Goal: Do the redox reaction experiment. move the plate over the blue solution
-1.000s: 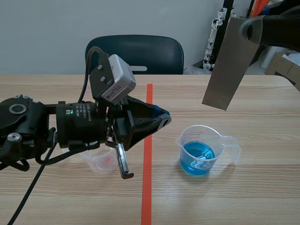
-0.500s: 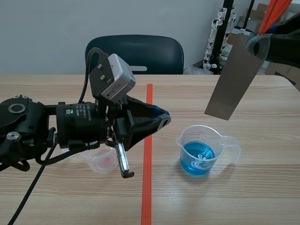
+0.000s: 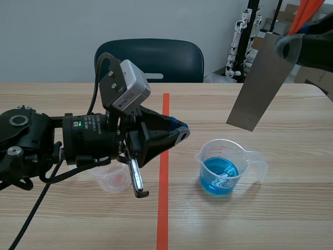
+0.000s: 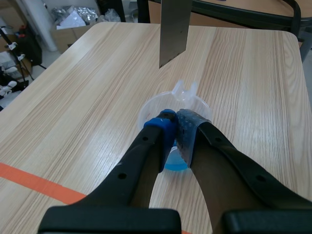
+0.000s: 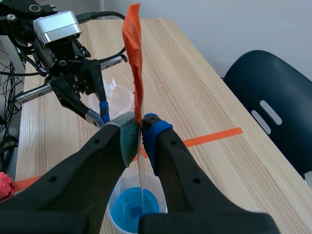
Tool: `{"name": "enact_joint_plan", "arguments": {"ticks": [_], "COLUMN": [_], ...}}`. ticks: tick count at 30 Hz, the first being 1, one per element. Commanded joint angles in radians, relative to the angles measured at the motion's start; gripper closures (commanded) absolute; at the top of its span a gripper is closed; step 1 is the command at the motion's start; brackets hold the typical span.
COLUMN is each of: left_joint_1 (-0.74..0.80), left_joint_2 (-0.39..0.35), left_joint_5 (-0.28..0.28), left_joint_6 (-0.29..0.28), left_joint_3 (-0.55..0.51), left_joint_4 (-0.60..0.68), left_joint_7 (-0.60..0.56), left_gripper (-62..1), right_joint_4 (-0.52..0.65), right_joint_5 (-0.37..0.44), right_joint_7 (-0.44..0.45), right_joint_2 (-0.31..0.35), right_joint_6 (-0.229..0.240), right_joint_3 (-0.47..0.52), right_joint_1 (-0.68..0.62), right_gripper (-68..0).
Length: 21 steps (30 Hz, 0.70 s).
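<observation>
Holding the left claw (image 3: 179,133) low over the tabletop (image 3: 291,208), pads pressed together on nothing. Partly hiding one small clear cup (image 3: 115,179) behind its fingers, with the reddish contents hard to make out. Showing one beaker (image 3: 248,156) of blue solution (image 3: 218,174) right of the tape line (image 3: 164,208). Clamping one plate (image 3: 258,83) by its upper end in the right claw (image 5: 141,127), tilted, with the lower edge hanging above the beaker and not touching it. Counting two claws, one plate, one beaker, one cup.
</observation>
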Motion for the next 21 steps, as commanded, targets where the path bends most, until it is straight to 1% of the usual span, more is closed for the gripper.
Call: {"name": "enact_joint_plan", "arguments": {"ticks": [1,21], "left_joint_1": [0.0,0.0], "left_joint_2": [0.005,0.005], "left_joint_5": [-0.014,-0.014], "left_joint_6": [0.005,0.006], "left_joint_3": [-0.001,-0.001], "left_joint_4": [0.007,0.007], "left_joint_7": [-0.014,-0.014], "left_gripper": [-2.7,-2.7], "right_joint_4": [0.002,0.002], "right_joint_5": [0.014,0.014], "right_joint_7": [0.015,0.025], "right_joint_2": [0.005,0.005], "right_joint_6": [0.008,0.008], "right_joint_3": [0.01,0.01], "right_joint_1": [0.015,0.015], "right_gripper": [-0.6,-0.6]}}
